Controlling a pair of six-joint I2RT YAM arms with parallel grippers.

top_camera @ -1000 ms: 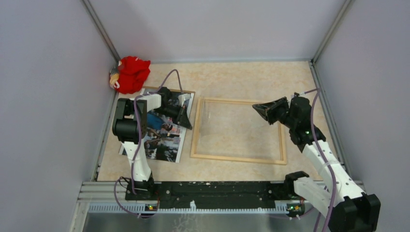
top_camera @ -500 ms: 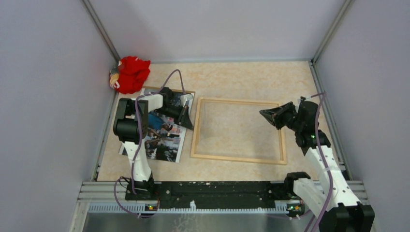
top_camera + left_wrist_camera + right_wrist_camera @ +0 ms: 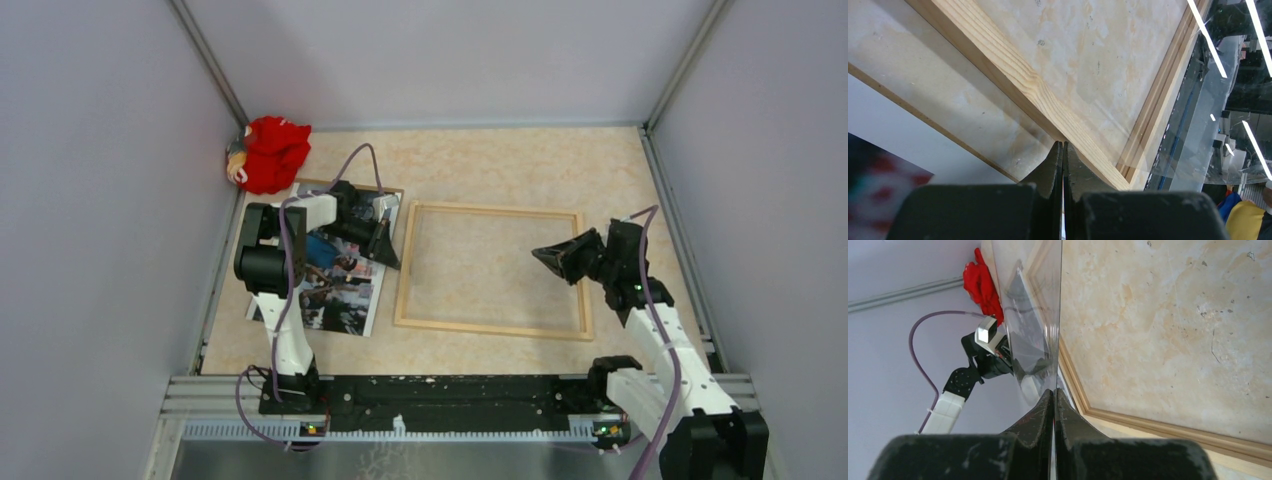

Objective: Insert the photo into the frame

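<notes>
On the table [image 3: 500,160], the frame [image 3: 490,328] lies flat at centre, its clear pane [image 3: 1033,315] pinched by the closed right gripper [image 3: 1054,390]; the photo [image 3: 340,300] lies face up just left; the left gripper [image 3: 1063,145], closed, points at the frame's left rail

The photo [image 3: 340,295] lies face-up beside the frame [image 3: 490,327], apparently apart

A red plush toy [image 3: 272,152] sits in the far-left corner near a brown backing board [image 3: 316,188]
</notes>
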